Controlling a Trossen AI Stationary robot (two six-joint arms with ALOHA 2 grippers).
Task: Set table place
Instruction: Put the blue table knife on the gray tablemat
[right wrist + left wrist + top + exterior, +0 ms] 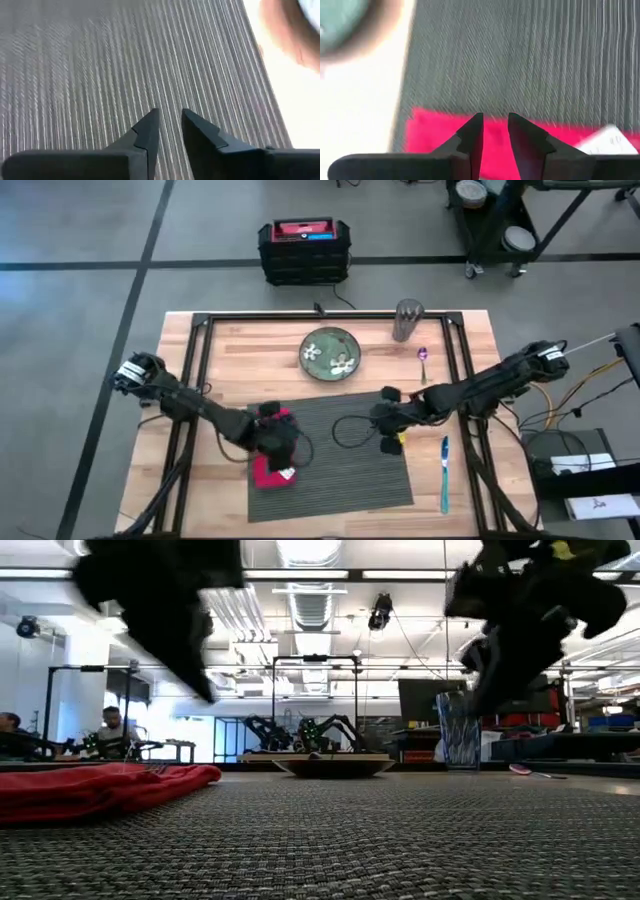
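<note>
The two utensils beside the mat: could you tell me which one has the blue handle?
The blue-handled utensil lies right of the placemat, near the table's front edge; the spoon near the glass looks purple.

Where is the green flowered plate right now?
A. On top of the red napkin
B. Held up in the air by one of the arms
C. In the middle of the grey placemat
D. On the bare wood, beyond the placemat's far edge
D: in the high view the plate rests on the wooden table, just past the far edge of the placemat, apart from the red napkin.
</note>
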